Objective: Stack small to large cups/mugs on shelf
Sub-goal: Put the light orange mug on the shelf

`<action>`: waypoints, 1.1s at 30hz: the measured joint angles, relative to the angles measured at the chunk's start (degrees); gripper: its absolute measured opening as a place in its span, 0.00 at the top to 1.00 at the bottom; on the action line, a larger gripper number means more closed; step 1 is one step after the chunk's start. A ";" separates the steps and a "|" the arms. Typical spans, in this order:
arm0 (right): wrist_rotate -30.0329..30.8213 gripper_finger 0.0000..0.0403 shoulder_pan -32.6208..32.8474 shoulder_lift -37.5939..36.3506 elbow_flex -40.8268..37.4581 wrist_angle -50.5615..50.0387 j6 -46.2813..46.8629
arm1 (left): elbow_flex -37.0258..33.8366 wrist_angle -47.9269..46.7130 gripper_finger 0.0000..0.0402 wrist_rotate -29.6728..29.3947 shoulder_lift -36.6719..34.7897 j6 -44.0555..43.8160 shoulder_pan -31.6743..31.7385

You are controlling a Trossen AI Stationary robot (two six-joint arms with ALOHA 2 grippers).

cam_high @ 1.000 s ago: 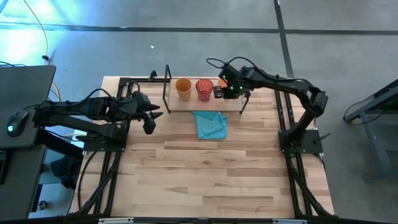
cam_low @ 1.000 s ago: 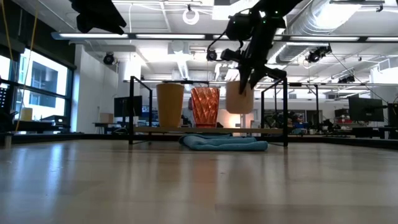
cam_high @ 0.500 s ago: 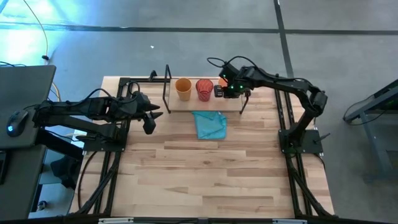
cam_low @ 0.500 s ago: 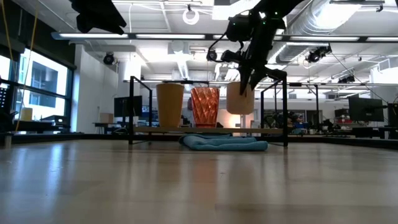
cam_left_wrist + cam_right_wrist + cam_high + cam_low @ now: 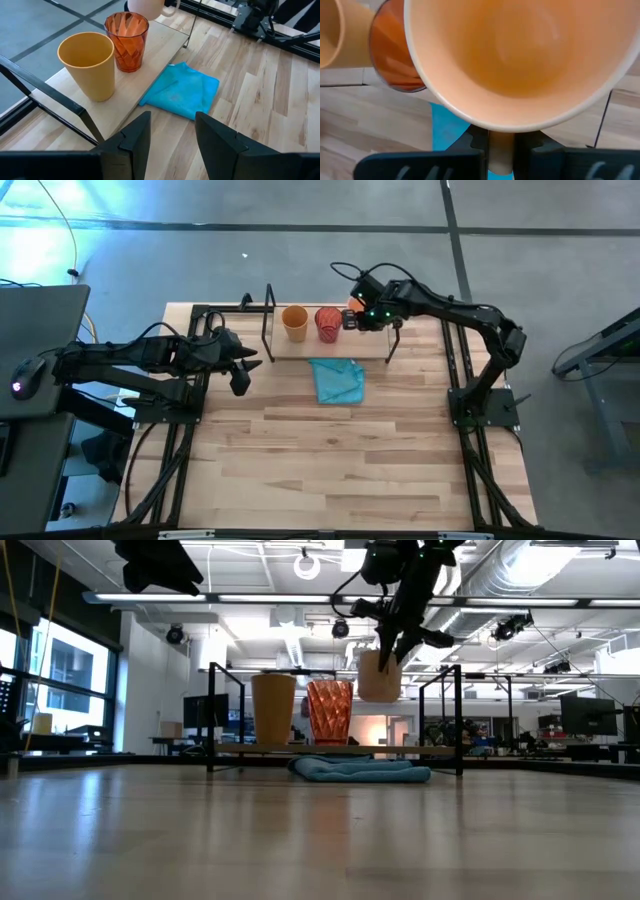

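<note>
Right end effector (image 5: 392,648): clamped on orange mug (image 5: 380,677), held above shelf (image 5: 340,749), beside red cup (image 5: 329,712). Tan tumbler (image 5: 273,709): on shelf. Blue cloth (image 5: 337,380): on bench (image 5: 330,460). Left end effector (image 5: 170,145): fingers apart, clear of shelf.

Right gripper (image 5: 352,320) is held raised at the table's far side, arm stretched out, fingers clamped on the mug (image 5: 380,677). Left gripper (image 5: 243,370) is parked at the left edge, fingers (image 5: 131,142) parted.
</note>
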 joint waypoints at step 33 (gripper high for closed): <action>0.41 0.95 -0.75 -0.02 0.03 -9.45 -7.19 | 0.00 0.30 0.64 1.55 0.00 -1.63 0.00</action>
